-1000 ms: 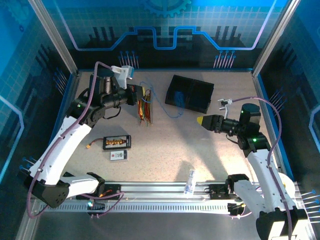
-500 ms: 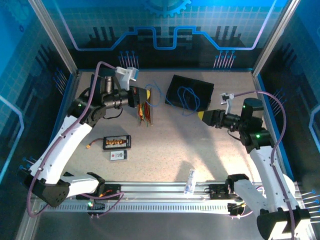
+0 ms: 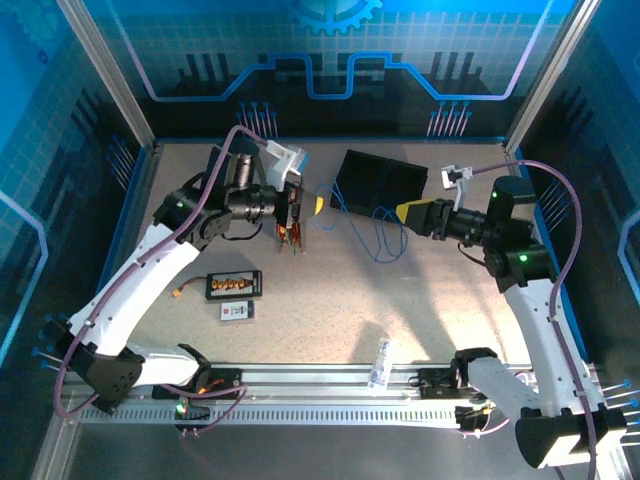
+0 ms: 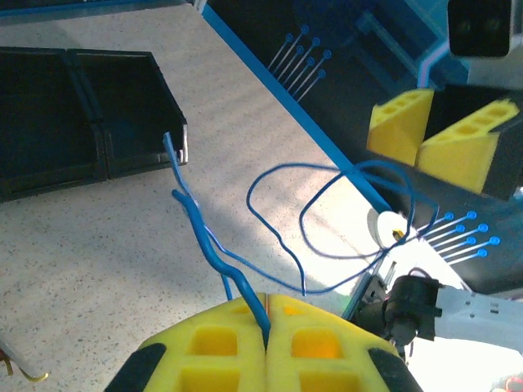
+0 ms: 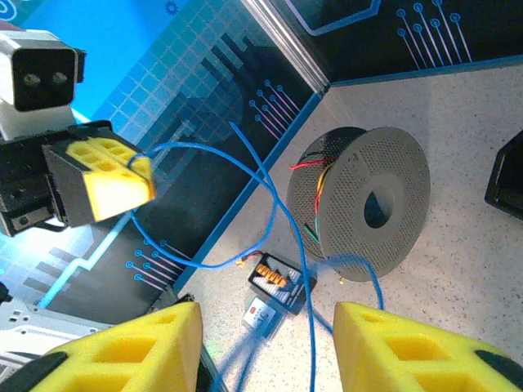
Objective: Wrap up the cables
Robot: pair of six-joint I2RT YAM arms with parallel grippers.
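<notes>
Shows the left gripper (image 4: 267,314) with jaws pinched tight on a thin blue cable (image 4: 211,249), beside a grey perforated reel (image 5: 400,180) carrying red, yellow and green wires, far on the worktop and left of centre. Shows slack blue loops crossing rightward to the right gripper (image 5: 265,318), jaws wide, the cable running between them ungripped. Risks the loose loops knotting, snagging, or sliding out before those jaws close.

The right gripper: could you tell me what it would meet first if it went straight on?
Likely the blue cable, crossing just ahead of the open right gripper; the spool lies beyond, depth unclear.
</notes>
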